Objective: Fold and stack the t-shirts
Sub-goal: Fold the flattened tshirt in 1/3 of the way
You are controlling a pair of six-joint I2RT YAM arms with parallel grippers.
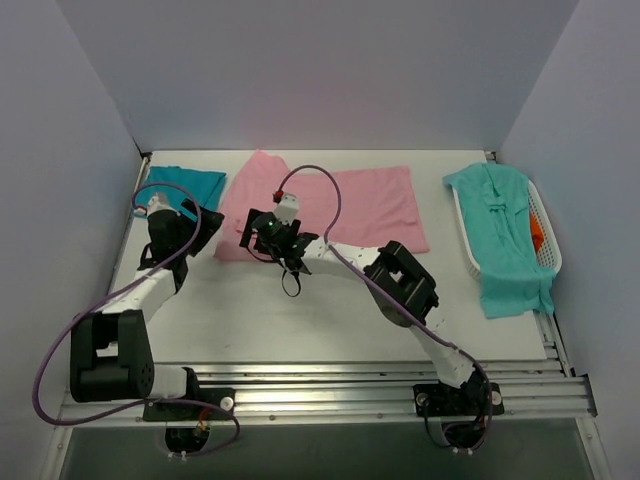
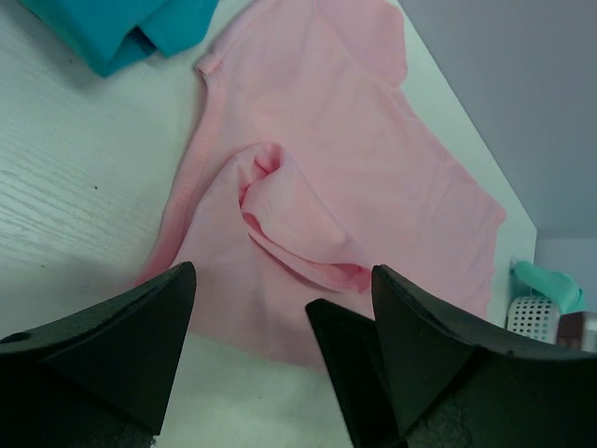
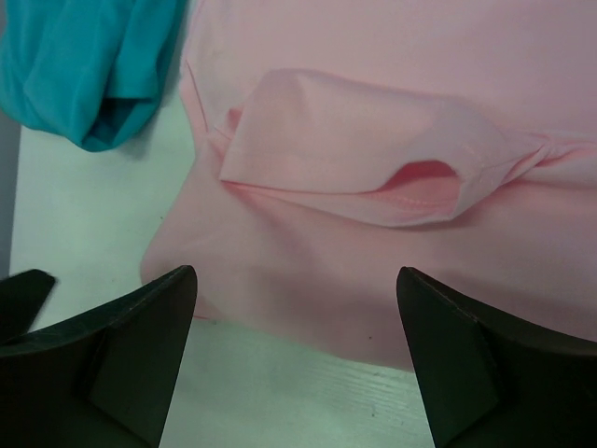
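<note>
While the wrist views showed a folded sleeve (image 3: 345, 159) on the pink shirt (image 3: 392, 56) beyond the wide, empty left gripper (image 2: 280, 275) and right gripper (image 3: 297, 280), only the overhead view showed the whole aqua shirt (image 1: 500, 240) draped over a basket (image 1: 548, 245) to its right.

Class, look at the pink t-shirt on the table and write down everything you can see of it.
The pink t-shirt is plain, light pink soft cloth, spread mostly flat on the white table, toward the far side. One sleeve is folded inward over the body, its stitched hem showing. A teal shirt lies close beside that end. The left gripper and right gripper hang by its near corner, jaws open, gripping nothing.
</note>
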